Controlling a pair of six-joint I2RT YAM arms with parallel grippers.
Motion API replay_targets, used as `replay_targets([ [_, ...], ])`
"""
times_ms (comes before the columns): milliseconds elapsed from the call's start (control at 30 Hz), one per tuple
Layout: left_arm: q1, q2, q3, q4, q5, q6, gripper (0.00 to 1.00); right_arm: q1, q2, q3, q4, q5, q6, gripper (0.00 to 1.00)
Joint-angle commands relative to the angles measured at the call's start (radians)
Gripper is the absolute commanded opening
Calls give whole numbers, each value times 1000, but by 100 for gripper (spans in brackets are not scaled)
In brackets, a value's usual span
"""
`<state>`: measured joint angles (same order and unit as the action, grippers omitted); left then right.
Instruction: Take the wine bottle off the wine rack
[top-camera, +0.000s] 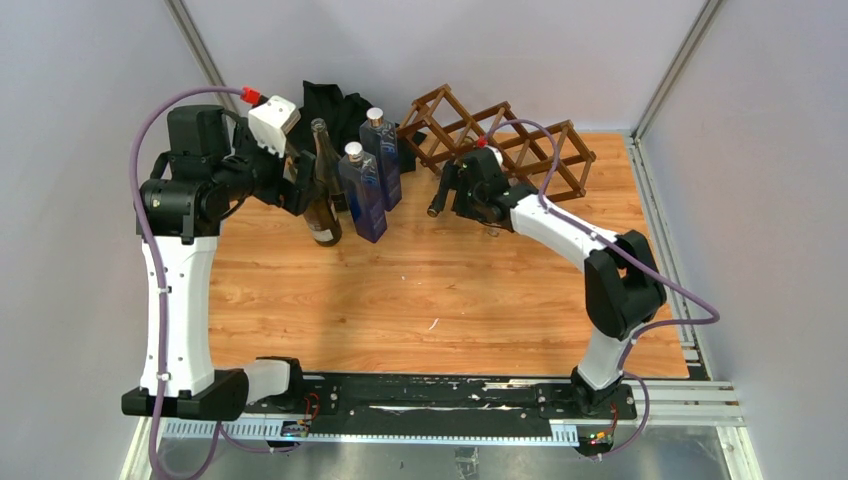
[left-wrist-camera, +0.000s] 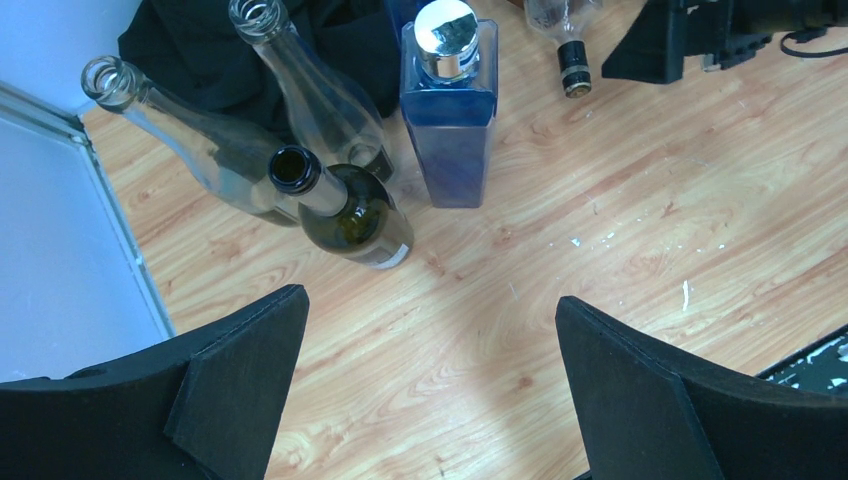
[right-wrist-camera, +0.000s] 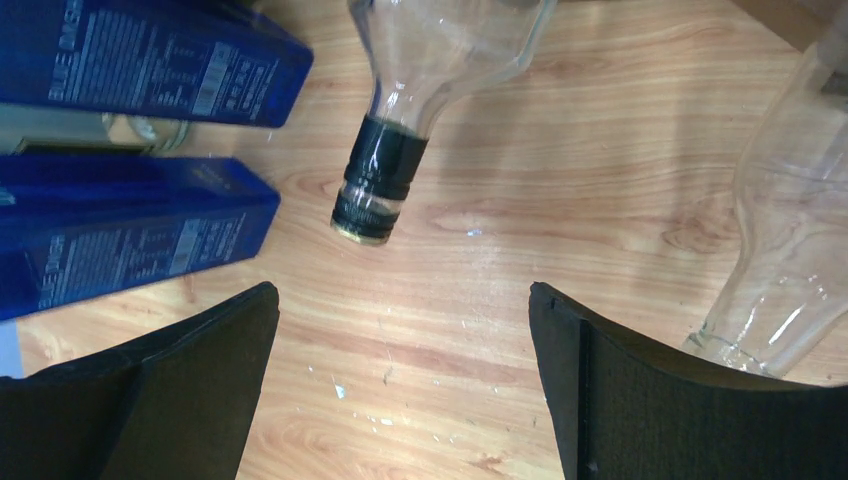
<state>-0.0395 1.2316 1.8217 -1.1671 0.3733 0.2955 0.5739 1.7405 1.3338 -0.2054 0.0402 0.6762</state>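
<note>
You get the whole bench (top-camera: 450, 300) from high behind the arm bases, while each wrist camera looks steeply down, close, past the left pincer (left-wrist-camera: 430, 305) or right pincer (right-wrist-camera: 400, 295), both catching the black-capped bottle neck (left-wrist-camera: 572, 68) beyond it.

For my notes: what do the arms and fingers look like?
The left arm and right arm have white links with black joints and bases. A purple cable runs along each, red-tipped at the wrist. The fingers are broad, black, matte wedges.
</note>
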Motion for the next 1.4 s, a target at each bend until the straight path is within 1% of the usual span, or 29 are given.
replay_targets([
  [0, 9, -28, -7, 16, 8, 2, 100, 6, 57, 86, -28, 104, 125, 98],
  [100, 9, -32, -12, 17, 6, 7, 100, 7, 108, 114, -3, 148, 153, 97],
  [333, 9, -41, -25, 17, -1, 21, 100, 16, 237, 199, 12, 135, 216, 90],
  [433, 9, -39, -28, 17, 7, 17, 100, 24, 277, 226, -1, 157, 242, 87],
  [633, 9, -41, -32, 17, 13, 18, 100, 24, 326, 232, 5, 171, 309, 80],
  [700, 9, -43, -30, 17, 12, 20, 100, 25, 338, 228, 6, 175, 326, 76],
  [800, 9, -44, -29, 16, 10, 20, 100, 22, 341, 210, 15, 188, 346, 61],
  [900, 9, -45, -31, 16, 13, 20, 100, 8, 317, 181, 32, 200, 349, 50],
  [967, 9, -47, -33, 16, 13, 23, 100, -6, 294, 149, 51, 202, 349, 46],
  [1067, 9, -44, -33, 17, 14, 20, 100, -33, 257, 104, 73, 207, 341, 42],
  [1267, 10, -43, -33, 17, 23, 15, 100, -78, 206, 62, 84, 202, 308, 27],
  [1367, 9, -43, -33, 17, 24, 15, 100, -82, 196, 55, 88, 192, 285, 25],
])
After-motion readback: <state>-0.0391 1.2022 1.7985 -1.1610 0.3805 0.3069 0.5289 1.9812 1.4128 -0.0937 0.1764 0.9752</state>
